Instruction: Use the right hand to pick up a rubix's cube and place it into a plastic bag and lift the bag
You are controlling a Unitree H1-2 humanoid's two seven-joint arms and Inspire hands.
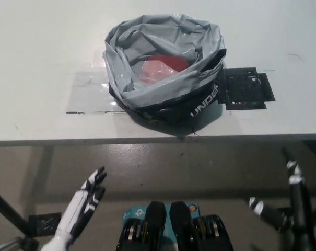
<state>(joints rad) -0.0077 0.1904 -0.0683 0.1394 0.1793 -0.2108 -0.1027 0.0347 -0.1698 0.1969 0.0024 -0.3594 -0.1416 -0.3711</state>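
Cube (160, 69) shows as a red shape inside the grey bag (165, 86) on the table (37, 47), so placing looks done and lifting remains. Right hand (291, 201) hangs below the table edge, fingers spread, empty; it must reach up to the bag's rim. Left hand (84, 201) rests low, fingers loosely apart.

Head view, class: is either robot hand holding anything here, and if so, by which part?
Nothing is held. The white left hand and the black right hand are both open, below the table edge, apart from the grey plastic bag.
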